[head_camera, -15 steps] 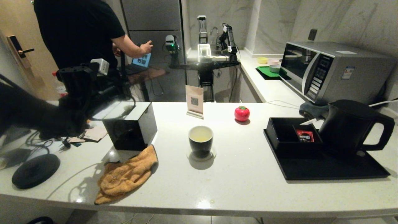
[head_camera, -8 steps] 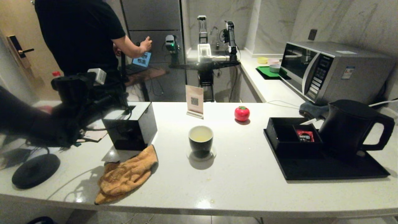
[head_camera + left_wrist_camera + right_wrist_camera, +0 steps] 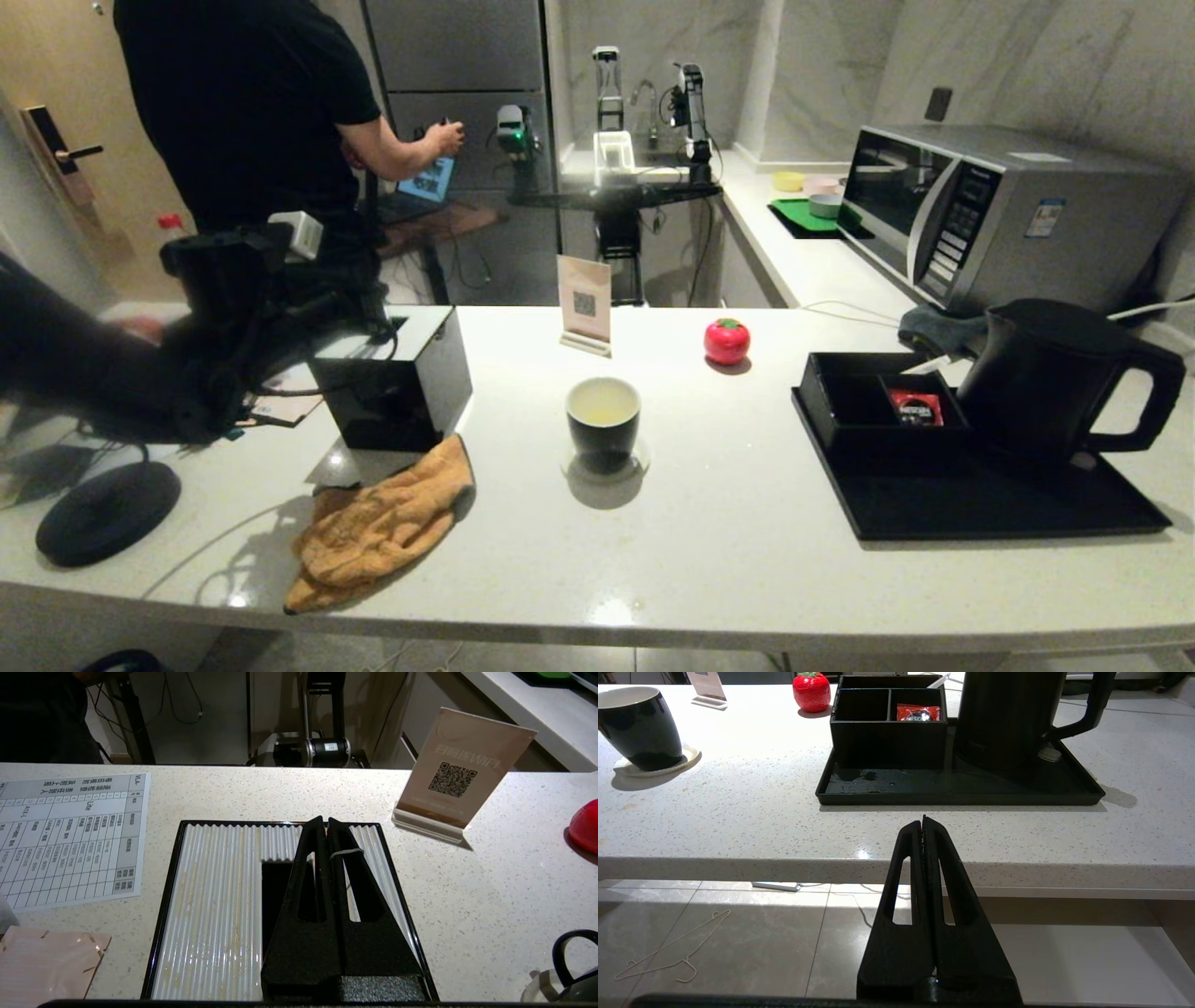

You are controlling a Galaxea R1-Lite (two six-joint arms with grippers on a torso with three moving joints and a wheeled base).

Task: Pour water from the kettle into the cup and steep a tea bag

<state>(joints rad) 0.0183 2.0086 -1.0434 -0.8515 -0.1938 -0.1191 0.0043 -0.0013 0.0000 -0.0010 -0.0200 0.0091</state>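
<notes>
Now: left gripper above the tissue box with a string between its closed fingers; cup and kettle wait to its right.

Leftmost, the left gripper [image 3: 325,822] hangs over the slot of the black tissue box [image 3: 392,383], fingers pressed together on what looks like a thin string; the tea bag itself is out of sight, so I cannot say it hangs there. In front of the box sits the orange cloth [image 3: 378,527], to the right the cup [image 3: 603,422], already holding pale yellowish water [image 3: 602,404]. Further right stands the kettle [image 3: 1055,378] on the black tray [image 3: 980,509]. The right gripper [image 3: 924,820] is parked below the counter edge, pinched shut on nothing. Risk: only 1 thin string is pinched, so a quick swing toward the cup could slip it free or snag it on the box.
</notes>
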